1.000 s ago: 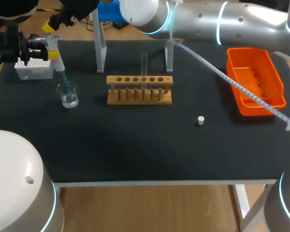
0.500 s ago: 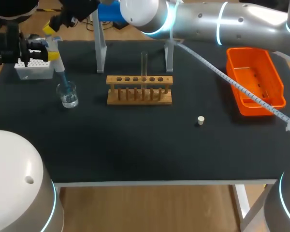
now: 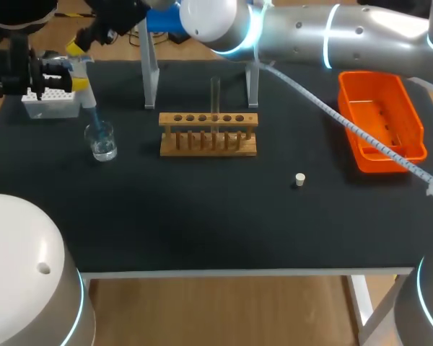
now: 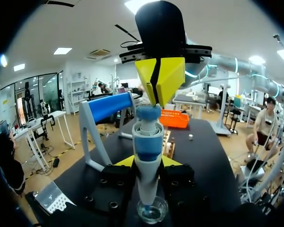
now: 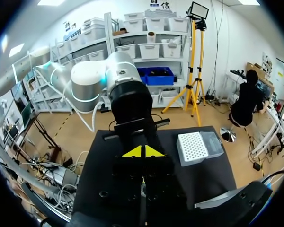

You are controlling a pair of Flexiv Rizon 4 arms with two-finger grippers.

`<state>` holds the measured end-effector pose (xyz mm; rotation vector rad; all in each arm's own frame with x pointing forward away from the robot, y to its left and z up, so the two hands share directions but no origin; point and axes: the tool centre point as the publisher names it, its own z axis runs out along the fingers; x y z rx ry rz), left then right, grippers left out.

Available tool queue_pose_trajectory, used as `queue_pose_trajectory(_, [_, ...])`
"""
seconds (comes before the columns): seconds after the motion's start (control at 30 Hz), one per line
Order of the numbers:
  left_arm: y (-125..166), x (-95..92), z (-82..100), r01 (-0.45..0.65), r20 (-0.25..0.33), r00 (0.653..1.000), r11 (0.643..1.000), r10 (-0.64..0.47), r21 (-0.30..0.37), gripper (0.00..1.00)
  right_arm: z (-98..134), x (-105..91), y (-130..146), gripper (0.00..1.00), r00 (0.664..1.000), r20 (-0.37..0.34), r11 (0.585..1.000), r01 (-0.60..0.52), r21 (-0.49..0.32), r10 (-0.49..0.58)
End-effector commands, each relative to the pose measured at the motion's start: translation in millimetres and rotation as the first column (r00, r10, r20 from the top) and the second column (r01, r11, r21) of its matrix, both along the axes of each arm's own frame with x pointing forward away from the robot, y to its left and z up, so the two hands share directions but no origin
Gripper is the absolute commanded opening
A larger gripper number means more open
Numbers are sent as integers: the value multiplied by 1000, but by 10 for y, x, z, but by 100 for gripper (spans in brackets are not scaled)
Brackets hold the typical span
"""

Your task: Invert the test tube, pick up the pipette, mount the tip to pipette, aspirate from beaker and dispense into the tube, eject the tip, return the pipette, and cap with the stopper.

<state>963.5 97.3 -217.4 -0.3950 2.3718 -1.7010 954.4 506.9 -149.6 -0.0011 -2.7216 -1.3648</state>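
Two grippers share one pipette [image 4: 148,142] right above the beaker [image 3: 101,141]: the left gripper [image 4: 149,163] is clamped around its body, holding it upright with the tip down inside the beaker. The right gripper [image 4: 159,87], fingers pinched together on nothing, sits on the blue plunger [image 4: 148,112] at the top. Over to the right of the beaker stands the wooden rack [image 3: 208,137] with the test tube [image 3: 215,94] upright in it, and farther right again the stopper [image 3: 299,179] lies loose on the table [image 3: 202,216].

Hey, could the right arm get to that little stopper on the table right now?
Probably yes: the stopper lies alone in the open, nothing around it, though the right gripper is off by the pipette.
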Motion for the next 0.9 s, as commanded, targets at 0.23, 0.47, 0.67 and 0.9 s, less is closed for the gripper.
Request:
queue_pose_trajectory(0.23, [-2, 6, 38, -3, 3, 1000, 1000, 3, -1, 0, -100, 4, 8, 0, 1000, -11, 1000, -2, -8, 2])
queue_pose_trajectory(0.47, [-2, 6, 38, -3, 3, 1000, 1000, 3, -1, 0, -135, -14, -8, 0, 1000, -17, 1000, -1, -11, 1])
queue_pose_trajectory(0.67, [-2, 6, 38, -3, 3, 1000, 1000, 3, -1, 0, -160, -22, -19, 0, 1000, -22, 1000, 0, -14, 0])
queue_pose_trajectory(0.9, [-2, 6, 38, -3, 3, 1000, 1000, 3, -1, 0, -142, -10, -22, 0, 1000, -19, 1000, 1, -12, -1])
